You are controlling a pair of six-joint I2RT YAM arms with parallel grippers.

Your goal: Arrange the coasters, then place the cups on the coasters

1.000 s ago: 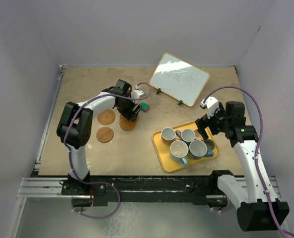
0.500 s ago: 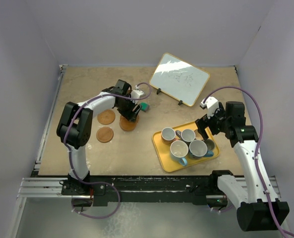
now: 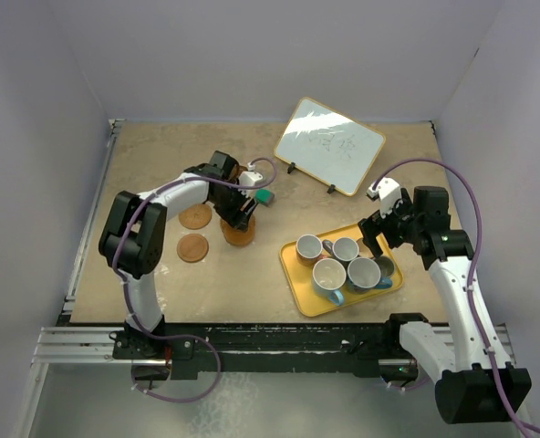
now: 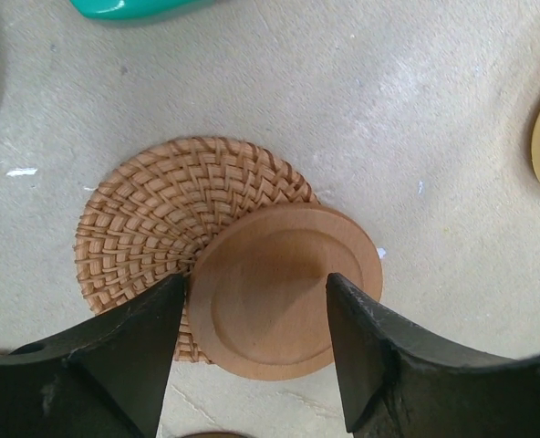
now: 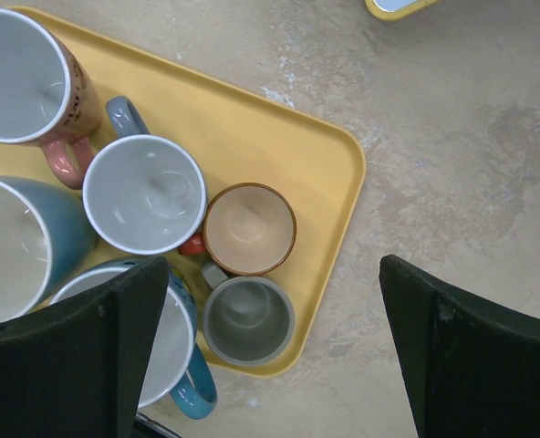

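A smooth light-brown wooden coaster [image 4: 284,301] lies half on top of a woven coaster [image 4: 160,214]. My left gripper [image 4: 256,283] stands open just over the wooden one, its left fingertip at the rim and its right fingertip above the disc's face. In the top view that pair [image 3: 238,234] sits under the left gripper [image 3: 240,219], with two more coasters [image 3: 195,216] [image 3: 192,247] to its left. Several cups stand in the yellow tray [image 5: 334,155], among them a small orange one [image 5: 249,228] and a small grey one [image 5: 248,319]. My right gripper [image 5: 270,265] hangs wide open above them.
A teal block [image 3: 264,196] lies just beyond the left gripper. A small whiteboard [image 3: 329,146] stands propped at the back. The tray [image 3: 297,285] sits at the near right, and grey walls close the table in on three sides.
The left gripper has shifted slightly toward the near side, and the wooden coaster under it has moved with it. Its jaws have narrowed a little. The right arm has not moved.
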